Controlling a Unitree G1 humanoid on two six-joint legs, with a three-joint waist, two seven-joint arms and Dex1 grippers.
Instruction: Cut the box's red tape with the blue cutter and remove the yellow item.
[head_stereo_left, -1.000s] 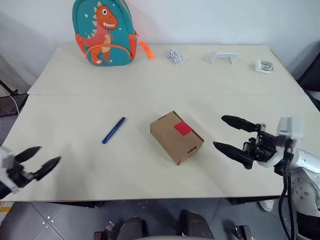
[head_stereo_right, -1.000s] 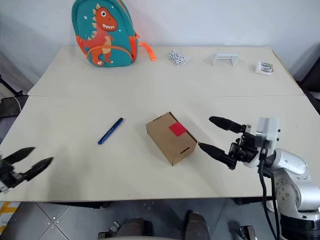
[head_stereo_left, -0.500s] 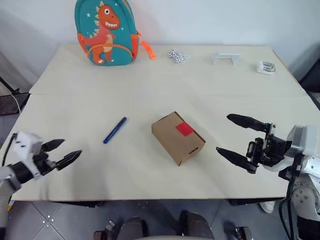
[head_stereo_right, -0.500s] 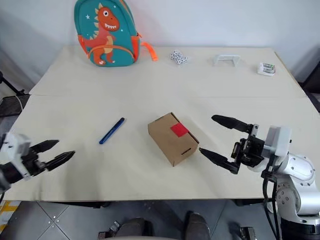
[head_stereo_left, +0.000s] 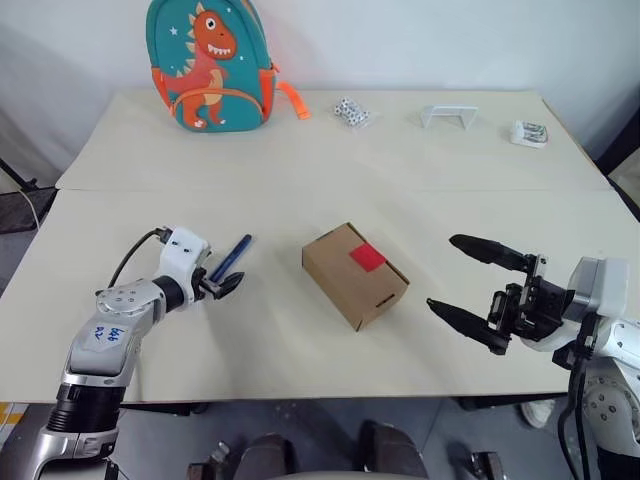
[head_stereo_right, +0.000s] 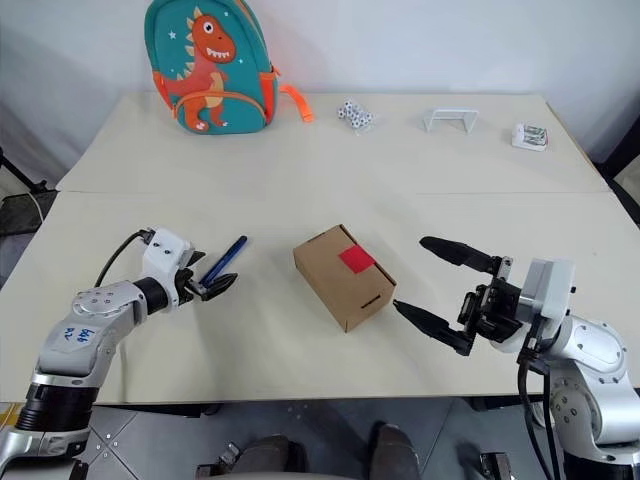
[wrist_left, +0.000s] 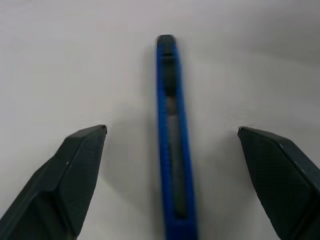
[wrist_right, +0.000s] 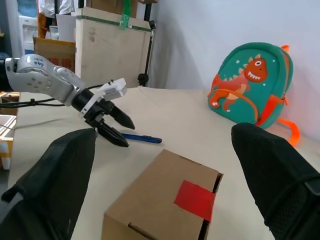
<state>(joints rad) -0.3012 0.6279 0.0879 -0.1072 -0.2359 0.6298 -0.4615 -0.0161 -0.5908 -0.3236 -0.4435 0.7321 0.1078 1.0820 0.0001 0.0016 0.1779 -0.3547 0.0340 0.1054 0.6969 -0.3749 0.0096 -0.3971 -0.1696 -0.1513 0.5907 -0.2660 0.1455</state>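
left arm reaches in from the table's front left edge, forearm angled toward the middle, wrist tipped a bit down. left gripper is spread wide, its two black fingers straddling the blue cutter's near end w/o touching it; cutter lies flat on the table between them, running away from the wrist.

right arm comes in from the front right corner, gripper pointing across toward the box and slightly up. right gripper also wide apart, holding nothing, one finger higher and further back, the other lower and nearer the front edge. it hangs beside the box's right end, not touching.

box sits about mid-table, a little toward the front edge, turned at an angle, closed. red tape is on its top face, near the right-hand end. cutter is left of the box, apart from it.

dinosaur backpack stands upright at the back left edge.
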